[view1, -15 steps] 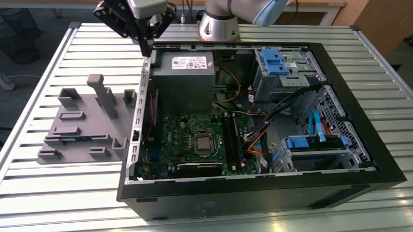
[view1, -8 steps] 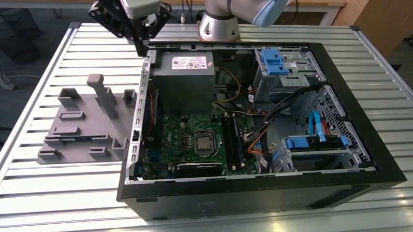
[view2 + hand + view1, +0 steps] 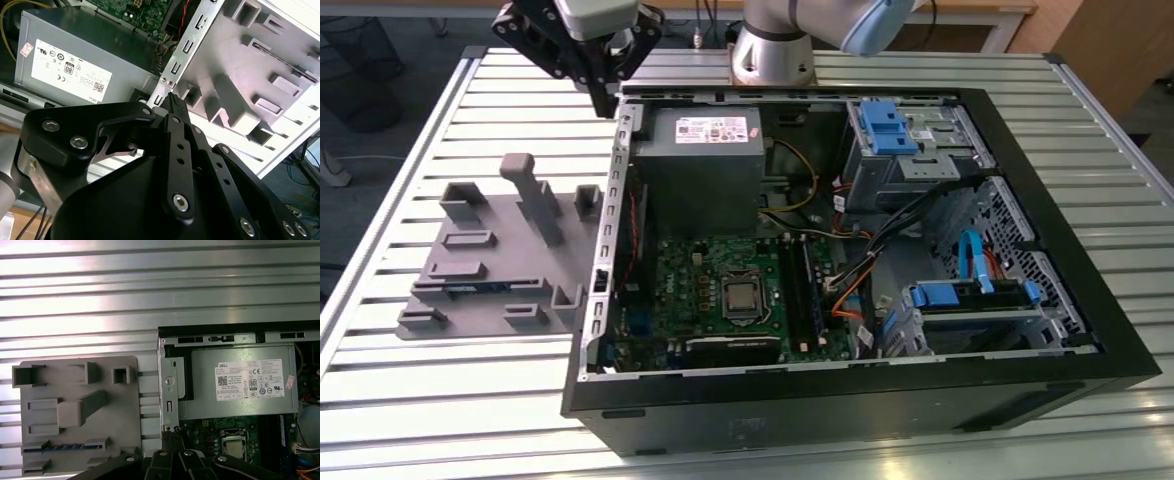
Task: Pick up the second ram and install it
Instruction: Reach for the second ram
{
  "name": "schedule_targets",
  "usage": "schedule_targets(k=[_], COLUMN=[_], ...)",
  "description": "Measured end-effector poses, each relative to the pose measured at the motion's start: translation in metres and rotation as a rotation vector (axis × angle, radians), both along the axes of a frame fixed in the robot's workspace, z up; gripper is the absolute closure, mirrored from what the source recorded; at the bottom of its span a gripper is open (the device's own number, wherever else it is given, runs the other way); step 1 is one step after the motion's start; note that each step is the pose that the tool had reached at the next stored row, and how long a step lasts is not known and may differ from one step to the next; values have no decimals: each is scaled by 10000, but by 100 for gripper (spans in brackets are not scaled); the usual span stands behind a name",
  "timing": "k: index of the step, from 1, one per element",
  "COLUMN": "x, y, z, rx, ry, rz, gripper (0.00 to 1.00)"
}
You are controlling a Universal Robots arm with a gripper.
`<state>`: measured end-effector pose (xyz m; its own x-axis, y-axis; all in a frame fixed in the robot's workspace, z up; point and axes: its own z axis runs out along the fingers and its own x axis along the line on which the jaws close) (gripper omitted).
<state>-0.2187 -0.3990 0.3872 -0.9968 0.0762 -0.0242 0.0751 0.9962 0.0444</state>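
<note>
Fingers point(image 3: 606, 95) closed on nothing hang by the computer case's point(image 3: 854, 400) far corner; the memory stick point(image 3: 480, 288) lies slotted in the grey holder point(image 3: 460, 262), nearer and toward the exterior view's left, long axis crosswise.

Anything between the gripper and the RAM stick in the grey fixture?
Nothing covers the thin green-blue ram strip lying in its slot in the grey plastic fixture. The black gripper hangs above a corner of the black computer case; in the exterior view, the fixture's tall upright post stands roughly on the line between them.
</note>
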Motion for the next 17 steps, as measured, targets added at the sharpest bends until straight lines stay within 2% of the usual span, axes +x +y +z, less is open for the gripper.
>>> schedule_targets(k=[17], x=[-129], y=[0], z=[-8], rx=[-1], ry=[5], rz=[0], gripper=[89])
